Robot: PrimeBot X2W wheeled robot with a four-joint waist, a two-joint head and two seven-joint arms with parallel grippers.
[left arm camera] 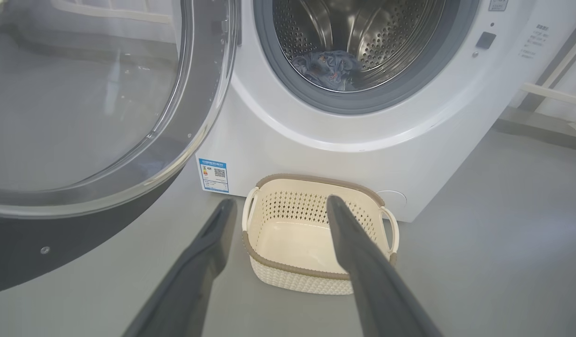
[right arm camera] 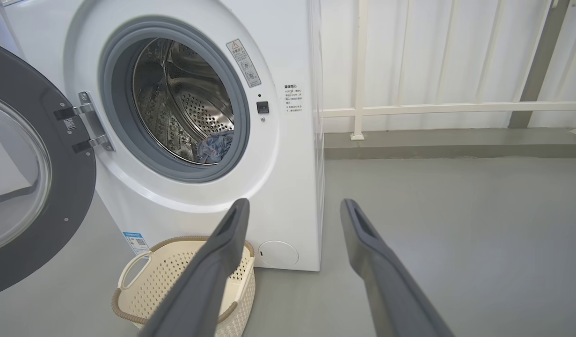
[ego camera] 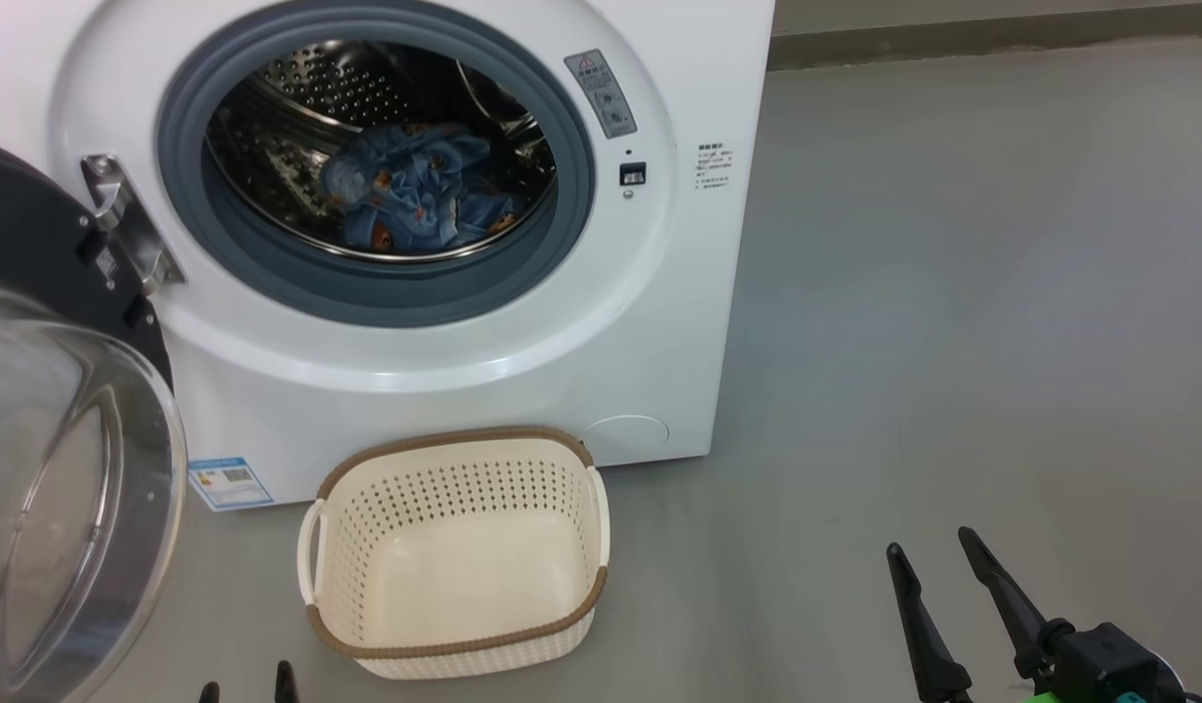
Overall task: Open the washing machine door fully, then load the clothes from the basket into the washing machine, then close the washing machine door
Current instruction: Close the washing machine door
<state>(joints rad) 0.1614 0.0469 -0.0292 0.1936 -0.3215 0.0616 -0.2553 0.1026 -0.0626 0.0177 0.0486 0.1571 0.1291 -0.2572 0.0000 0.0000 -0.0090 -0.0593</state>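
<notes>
The clothes (ego camera: 415, 190) lie in the washing machine (ego camera: 522, 342) drum, well apart from my left gripper (left arm camera: 280, 201) and right gripper (right arm camera: 295, 201); I see both jaws spread, empty.

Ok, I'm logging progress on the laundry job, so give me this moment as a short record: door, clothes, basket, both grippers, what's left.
door: swung wide open, to the left
clothes: inside the drum
basket: empty, in front of the washer
left gripper: open, nothing held
right gripper: open, nothing held
left to do: close the door
</notes>
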